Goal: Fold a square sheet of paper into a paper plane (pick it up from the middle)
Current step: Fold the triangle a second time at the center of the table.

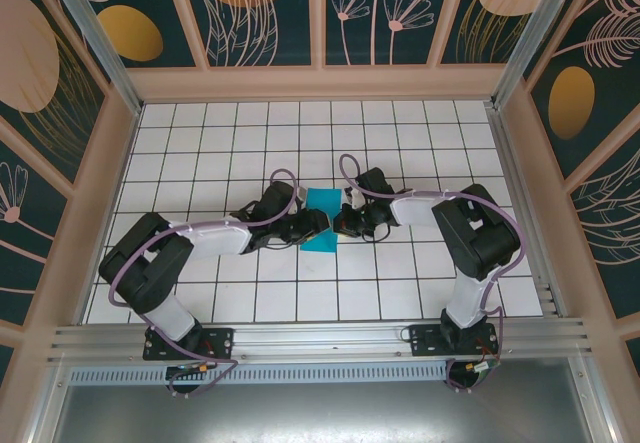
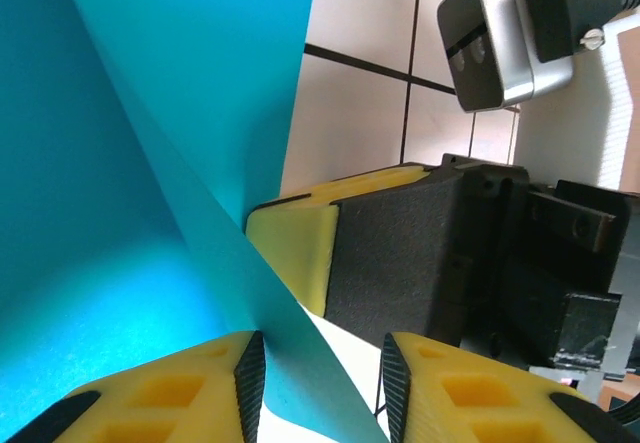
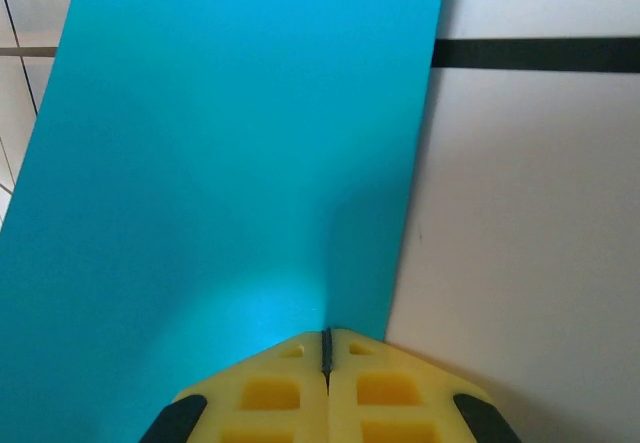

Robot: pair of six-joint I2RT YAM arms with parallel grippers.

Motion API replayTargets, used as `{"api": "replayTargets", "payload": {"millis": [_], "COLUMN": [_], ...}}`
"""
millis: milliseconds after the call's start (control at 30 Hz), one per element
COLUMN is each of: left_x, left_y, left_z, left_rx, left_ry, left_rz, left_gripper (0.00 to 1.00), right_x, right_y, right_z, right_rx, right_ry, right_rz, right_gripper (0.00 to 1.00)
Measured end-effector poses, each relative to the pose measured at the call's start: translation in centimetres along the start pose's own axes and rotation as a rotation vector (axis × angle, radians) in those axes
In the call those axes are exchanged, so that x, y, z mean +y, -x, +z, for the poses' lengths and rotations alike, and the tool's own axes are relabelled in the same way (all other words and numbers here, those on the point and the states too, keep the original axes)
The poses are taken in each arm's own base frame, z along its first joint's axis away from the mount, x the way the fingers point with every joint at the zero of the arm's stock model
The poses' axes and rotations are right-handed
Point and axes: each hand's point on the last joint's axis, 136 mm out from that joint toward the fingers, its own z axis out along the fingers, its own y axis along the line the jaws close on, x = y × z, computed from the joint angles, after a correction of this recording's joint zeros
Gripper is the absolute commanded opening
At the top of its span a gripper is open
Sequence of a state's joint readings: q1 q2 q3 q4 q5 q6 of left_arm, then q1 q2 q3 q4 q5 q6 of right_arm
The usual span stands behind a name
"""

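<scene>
- Step in hand, as I judge it: an early fold. The square sheet of paper shows from above as a narrow strip, and nothing yet looks like a dart.
- The sheet sits at the middle of the table, between my two grippers, which meet nose to nose over it.
- My right gripper has its yellow fingers pressed together with no gap, at the paper's right edge, about midway along it. I read that as a pinch on the sheet, though the pinched part is hidden behind the fingertips.
- My left gripper is spread. White table shows in the gap, and a slanting edge of the paper runs down through it, squeezed by neither pad.
- On the left wrist camera, part of the sheet stands up off the table as a raised flap, one face bright and one in shadow. The right gripper's finger lies against its far side.
- Next move, in my view: close the left fingers on that slanting layer, then carry it over until the edges line up, with the right as anchor.
- That calls for a slow, soft close. Thin paper will buckle or tear if the arms pull against each other, and a skewed edge will spoil the centre crease.
</scene>
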State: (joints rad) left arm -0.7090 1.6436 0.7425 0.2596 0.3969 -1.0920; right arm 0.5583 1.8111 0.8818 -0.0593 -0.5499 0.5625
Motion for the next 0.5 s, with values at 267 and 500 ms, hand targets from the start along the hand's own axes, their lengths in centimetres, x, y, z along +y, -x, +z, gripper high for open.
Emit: {"api": "replayTargets", "payload": {"millis": [267, 500], "left_x": [0.1, -0.4], "left_y": [0.3, 0.8], "left_z": [0.8, 1.3], "left_rx": [0.0, -0.006], "left_ry": [-0.001, -0.012], "left_rz": [0.007, 0.013], "left_gripper": [0.51, 0.57], "right_x": [0.0, 0.1], "right_y": [0.0, 0.0], "right_z": [0.0, 0.0], "right_rx": [0.0, 0.002], "right_ry": [0.002, 0.005], "right_rz": [0.001, 0.003], "right_gripper": [0.02, 0.05]}}
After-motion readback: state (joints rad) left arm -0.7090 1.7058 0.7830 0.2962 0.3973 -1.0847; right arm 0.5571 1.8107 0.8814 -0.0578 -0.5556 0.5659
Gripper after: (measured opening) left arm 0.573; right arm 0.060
